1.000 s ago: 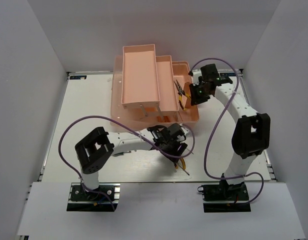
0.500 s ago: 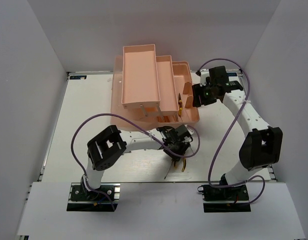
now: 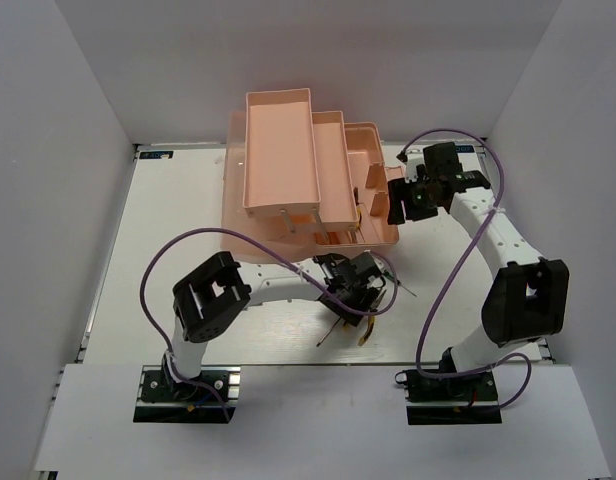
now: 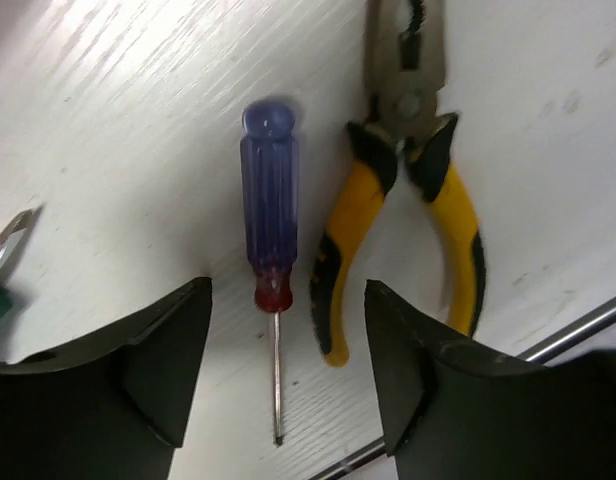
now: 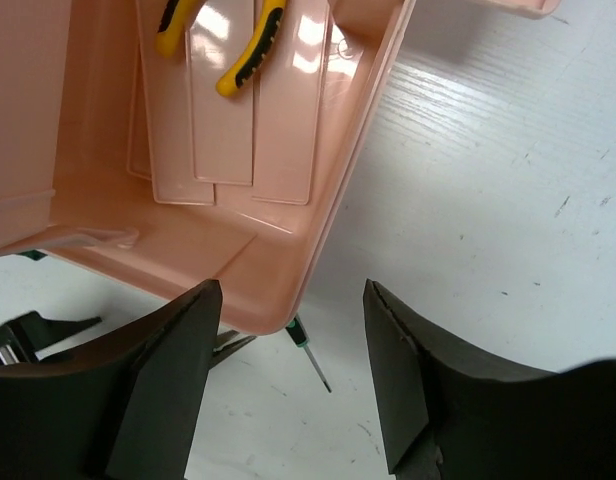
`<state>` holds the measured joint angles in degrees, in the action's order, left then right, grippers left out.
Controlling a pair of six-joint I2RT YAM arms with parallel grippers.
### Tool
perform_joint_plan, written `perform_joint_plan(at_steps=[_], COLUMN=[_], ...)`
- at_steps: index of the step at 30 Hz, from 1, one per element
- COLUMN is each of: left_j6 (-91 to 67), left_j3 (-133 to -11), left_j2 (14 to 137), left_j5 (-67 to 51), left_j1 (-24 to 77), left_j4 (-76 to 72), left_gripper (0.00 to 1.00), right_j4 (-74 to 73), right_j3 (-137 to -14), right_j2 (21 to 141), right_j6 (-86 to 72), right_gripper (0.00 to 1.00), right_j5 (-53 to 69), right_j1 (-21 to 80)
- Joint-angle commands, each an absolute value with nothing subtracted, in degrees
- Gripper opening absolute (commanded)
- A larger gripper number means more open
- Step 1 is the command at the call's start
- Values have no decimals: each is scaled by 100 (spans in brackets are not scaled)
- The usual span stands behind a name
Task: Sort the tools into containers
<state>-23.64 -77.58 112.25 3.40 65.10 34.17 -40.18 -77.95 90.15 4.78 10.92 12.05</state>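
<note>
Desk (image 3: 168, 250): carries the toolbox and the loose tools.

Toolbox (image 3: 280, 150): stands at the far middle of the desk with its stepped trays fanned open. Its base compartment lies on the right side.

Right gripper (image 5: 291, 300): hovers over the toolbox's near right corner. Jaws are open, with nothing between them.

Left gripper (image 4: 285, 300): hangs low over the desk just in front of the toolbox, above two loose tools. Jaws are open and grip nothing.

Pliers in toolbox (image 5: 250, 55): lie flat on the floor of the base compartment. The right wrist view shows only the yellow-and-black handle ends, so the direction of the nose cannot be told.

Pliers on desk (image 4: 403, 170): lie flat in front of the toolbox. In the left wrist view the long axis runs up the frame, nose away from the gripper, handles spread slightly toward it.

Blue screwdriver (image 4: 270, 200): lies just beside the desk pliers and roughly parallel to them, not touching. The handle end points away from the gripper. The thin blade points back toward it, with the tip on the desk between the open jaws.

Green-collared shaft (image 5: 306, 345): rests on the desk at the toolbox's near right corner, tip pointing away from the toolbox.
</note>
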Motion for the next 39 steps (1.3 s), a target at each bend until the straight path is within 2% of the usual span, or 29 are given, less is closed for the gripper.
perform_joint_plan(at_steps=[1, 9, 12, 16, 27, 29, 39], left_j6=[-2531, -2654, -2602, -2163, -1249, -1195, -827], left_j3=[-7533, -7479, -7541, -7550, -7787, -7840, -8155], left_j2=[10724, 10661, 10389, 9976, 10608, 10792, 10986], left_j5=[711, 765, 835, 319, -852, -853, -501], left_j1=[6539, 6486, 6548, 6548, 6715, 6715, 6653], left_j4=[3727, 3674, 3534, 2963, 2470, 2470, 2654], left_gripper=[74, 70, 63, 51, 50, 47, 47], right_j4=[-3982, -3999, -4017, -3990, -3973, -3982, -4025], right_j3=[-7699, -7383, -7251, -7067, -6821, -6794, -6531], right_j2=[8710, 8446, 8367, 8306, 8174, 8130, 8016], right_j6=[448, 510, 536, 536, 536, 527, 536], right_gripper=[65, 65, 65, 65, 65, 65, 65], right_j5=[1301, 1362, 1371, 1345, 1336, 1336, 1424], right_j1=[1160, 1107, 1099, 1055, 940, 879, 729])
